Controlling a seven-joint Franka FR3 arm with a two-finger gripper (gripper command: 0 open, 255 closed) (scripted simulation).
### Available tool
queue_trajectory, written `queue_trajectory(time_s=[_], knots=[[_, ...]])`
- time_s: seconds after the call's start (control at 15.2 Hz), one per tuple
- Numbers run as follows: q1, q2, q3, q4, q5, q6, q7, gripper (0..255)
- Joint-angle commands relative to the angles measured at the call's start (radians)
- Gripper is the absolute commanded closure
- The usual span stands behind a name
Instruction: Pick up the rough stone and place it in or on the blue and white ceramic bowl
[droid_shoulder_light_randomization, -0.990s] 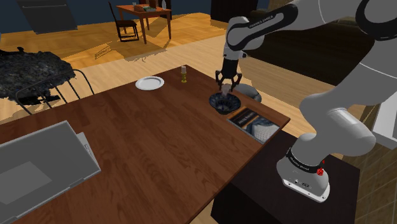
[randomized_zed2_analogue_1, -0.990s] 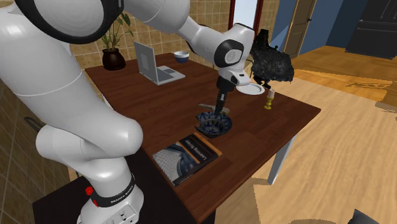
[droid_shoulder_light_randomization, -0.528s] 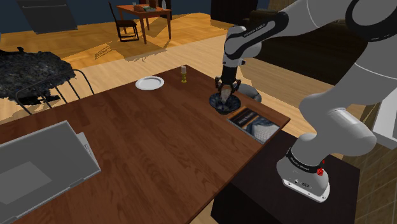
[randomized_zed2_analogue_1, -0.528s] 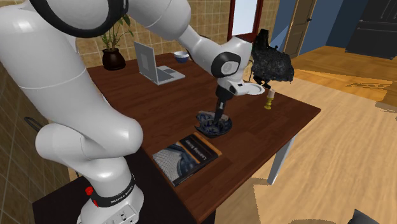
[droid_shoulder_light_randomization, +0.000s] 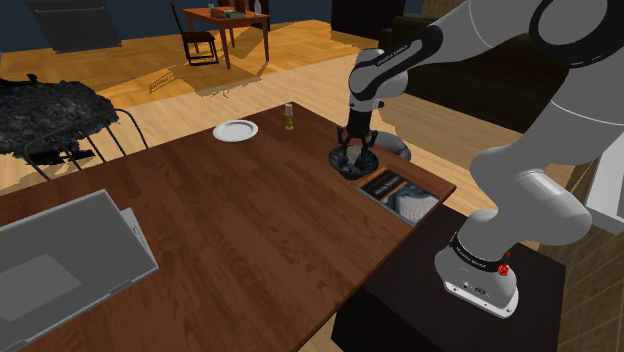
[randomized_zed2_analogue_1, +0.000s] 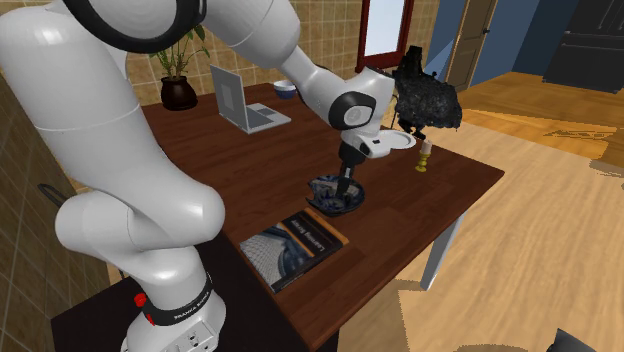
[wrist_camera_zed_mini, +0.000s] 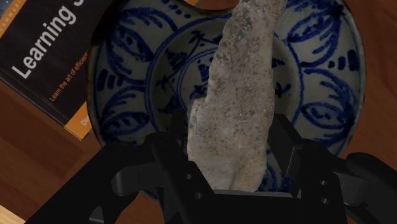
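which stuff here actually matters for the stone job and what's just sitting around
Part of the job:
rough stone, clasped in the gripper
blue and white bowl, under the stone

Just lying about:
book beside the bowl
laptop
white plate
small candlestick
potted plant

Rough beige stone (wrist_camera_zed_mini: 238, 95) stands upright over the blue-and-white bowl (wrist_camera_zed_mini: 133, 76), perhaps touching it.

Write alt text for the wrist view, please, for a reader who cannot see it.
The black pincer clasps a rough, pale stone over a blue and white patterned bowl. Beside the bowl, a dark book lies on the brown wooden table.
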Motion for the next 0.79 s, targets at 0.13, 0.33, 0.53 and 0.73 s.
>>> queue_trajectory(time_s=[0.13,0.33,0.53,0.73], knots=[[0.000,-0.002,0.000,0.000,0.002,0.001,-0.002,255],[0.000,-0.002,0.000,0.000,0.002,0.001,-0.002,0],[0.000,-0.002,0.000,0.000,0.002,0.001,-0.002,0],[-0.016,0.084,0.016,0.060,-0.090,-0.097,0.067,0]])
